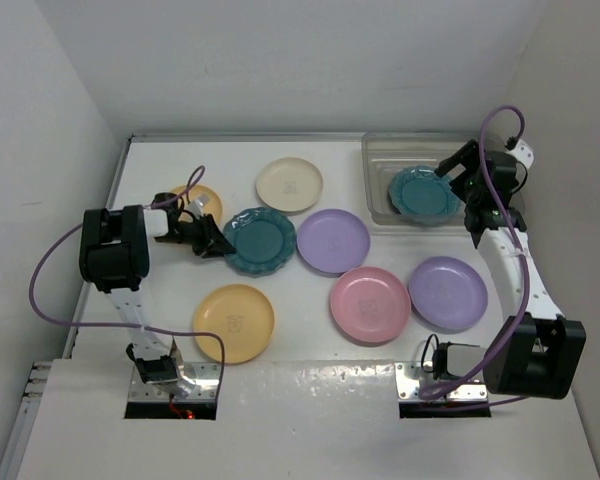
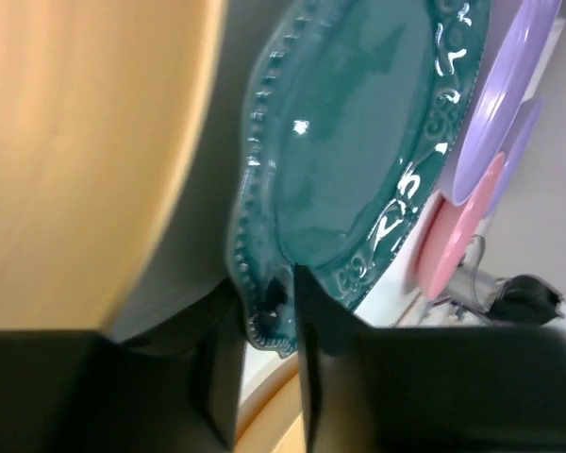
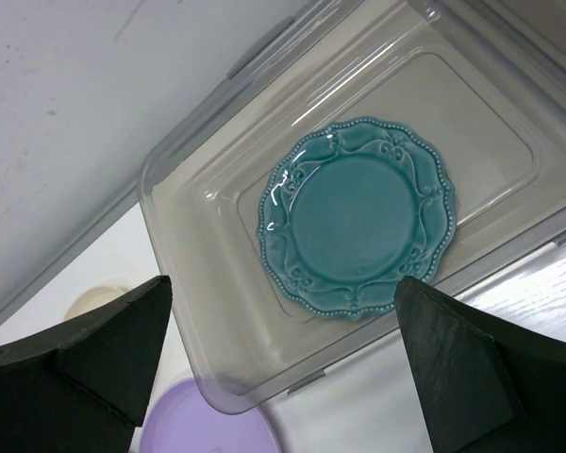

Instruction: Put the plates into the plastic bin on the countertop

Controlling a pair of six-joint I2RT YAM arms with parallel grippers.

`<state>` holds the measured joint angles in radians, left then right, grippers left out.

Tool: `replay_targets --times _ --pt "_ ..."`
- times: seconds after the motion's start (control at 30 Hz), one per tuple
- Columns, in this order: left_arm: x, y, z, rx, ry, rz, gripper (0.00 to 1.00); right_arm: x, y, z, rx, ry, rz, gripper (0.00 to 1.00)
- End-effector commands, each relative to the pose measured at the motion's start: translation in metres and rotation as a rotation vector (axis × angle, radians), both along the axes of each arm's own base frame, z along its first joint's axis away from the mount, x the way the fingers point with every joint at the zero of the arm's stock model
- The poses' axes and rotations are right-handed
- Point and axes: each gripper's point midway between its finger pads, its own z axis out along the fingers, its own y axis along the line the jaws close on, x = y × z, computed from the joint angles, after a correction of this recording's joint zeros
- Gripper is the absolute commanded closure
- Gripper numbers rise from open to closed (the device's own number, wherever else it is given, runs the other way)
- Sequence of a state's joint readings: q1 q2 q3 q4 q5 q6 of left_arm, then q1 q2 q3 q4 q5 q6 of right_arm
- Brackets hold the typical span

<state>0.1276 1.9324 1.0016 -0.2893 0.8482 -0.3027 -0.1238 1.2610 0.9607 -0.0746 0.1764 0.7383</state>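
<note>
- Near edge of the counter (image 1: 300, 340): yellow plate (image 1: 234, 322), pink plate (image 1: 370, 304) and lavender plate (image 1: 447, 293) lie loose.
- Mid-counter: the left gripper (image 1: 219, 244) pinches the scalloped teal plate (image 1: 260, 240) by its rim.
- Far right corner: the plastic bin (image 1: 380, 150) holds only the other teal plate (image 3: 357, 215). The right gripper (image 1: 458, 172) hangs above it, fingers wide. Seven plates are left outside.

Bright, even light, soft shadows; glare spots on teal scalloped plate (image 2: 358, 142); nearby yellow-orange plate (image 2: 85, 151) blurred in left wrist view
</note>
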Motion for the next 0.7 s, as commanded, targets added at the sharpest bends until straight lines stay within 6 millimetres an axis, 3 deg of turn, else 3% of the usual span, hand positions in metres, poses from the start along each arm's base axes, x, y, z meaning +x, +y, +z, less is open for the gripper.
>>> replay_targets --times 0.0,0.07,0.2,0.3,0.4,0.43,0.47,0.53,0.67 --pt "0.01 0.013 -0.031 0.1 -0.001 0.027 0.77 0.005 -0.001 0.028 -0.044 -0.085 0.006 0.0" --pt "0.008 0.013 -0.034 0.098 0.009 0.027 0.98 0.004 -0.002 0.029 -0.051 -0.091 0.002 0.0" --pt "0.024 0.02 -0.024 0.086 -0.023 0.056 1.0 0.003 0.0 0.029 -0.07 -0.084 0.012 0.0" --pt "0.041 0.021 0.002 0.089 -0.114 0.047 1.0 0.006 0.014 0.029 -0.124 -0.072 0.092 0.01" --pt "0.067 0.027 0.045 0.125 -0.245 0.012 1.0 0.014 0.049 0.032 -0.221 -0.068 0.315 0.03" --pt "0.064 0.022 0.051 0.146 -0.245 -0.022 1.0 0.014 0.079 0.031 -0.191 -0.08 0.455 0.03" --pt "0.067 0.021 0.063 0.17 -0.284 -0.048 1.0 0.014 0.089 0.032 -0.226 -0.079 0.525 0.03" --pt "0.069 0.015 0.081 0.25 -0.355 -0.147 1.0 0.01 0.136 0.029 -0.212 -0.091 0.762 0.03" --pt "0.07 0.005 0.121 0.393 -0.497 -0.296 1.0 -0.003 0.179 0.012 -0.2 -0.06 0.987 0.09"
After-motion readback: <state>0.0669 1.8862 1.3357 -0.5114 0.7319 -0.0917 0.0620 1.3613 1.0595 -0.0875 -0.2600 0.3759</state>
